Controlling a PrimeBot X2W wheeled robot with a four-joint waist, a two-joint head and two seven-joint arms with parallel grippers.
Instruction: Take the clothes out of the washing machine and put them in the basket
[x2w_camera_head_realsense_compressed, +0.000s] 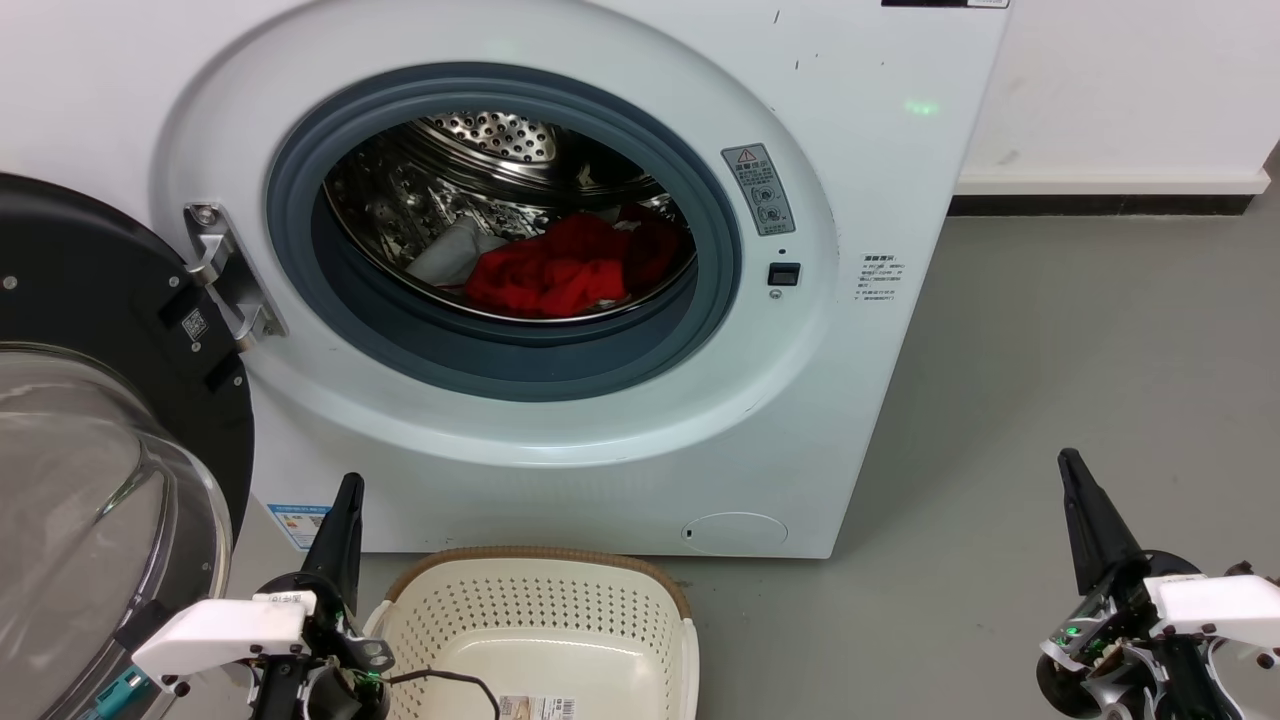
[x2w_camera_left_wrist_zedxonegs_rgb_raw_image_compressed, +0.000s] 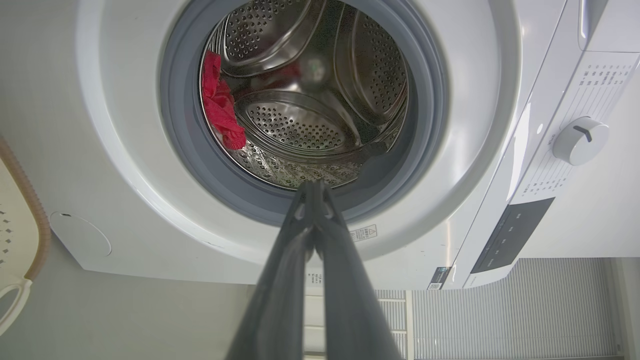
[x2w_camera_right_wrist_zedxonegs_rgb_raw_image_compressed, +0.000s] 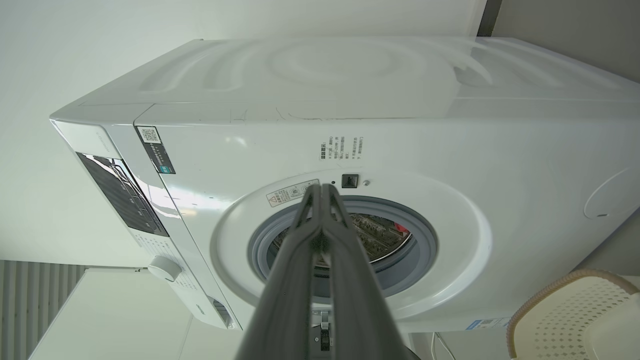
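You have the white front-loading washing machine (x2w_camera_head_realsense_compressed: 600, 480) across the upper and middle of the head view. Its round opening is edged by a grey rubber ring (x2w_camera_head_realsense_compressed: 520, 360), and the perforated steel drum (x2w_camera_head_realsense_compressed: 500, 140) shows behind it. The black-rimmed glass door (x2w_camera_head_realsense_compressed: 90, 480) stands swung wide at the left edge of the frame, hinged at the opening's left side, and its glass bowl bulges toward the lower left corner. The grey floor (x2w_camera_head_realsense_compressed: 1050, 380) lies bare to the right of the machine, from the white wall (x2w_camera_head_realsense_compressed: 1120, 90) at the upper right down to the lower right.

The cream perforated plastic basket (x2w_camera_head_realsense_compressed: 530, 553) with a brown woven-look rim sits on the floor at bottom centre, just in front of the machine's base. A paper label sticker (x2w_camera_head_realsense_compressed: 537, 708) is on its bottom. The bright red fabric clothes (x2w_camera_head_realsense_compressed: 550, 270) lie bunched low in the drum, right of centre in the opening, with a pale patch at their left.

Your left gripper (x2w_camera_head_realsense_compressed: 350, 485) is at the lower left, between the door glass and the basket's left rim, close to both. In the left wrist view its fingers (x2w_camera_left_wrist_zedxonegs_rgb_raw_image_compressed: 300, 235) press together at the tips with nothing between them. Your right gripper (x2w_camera_head_realsense_compressed: 1072, 465) is at the lower right above open floor, well apart from the machine. In the right wrist view its fingers (x2w_camera_right_wrist_zedxonegs_rgb_raw_image_compressed: 345, 235) likewise meet at the tips, gripping nothing.
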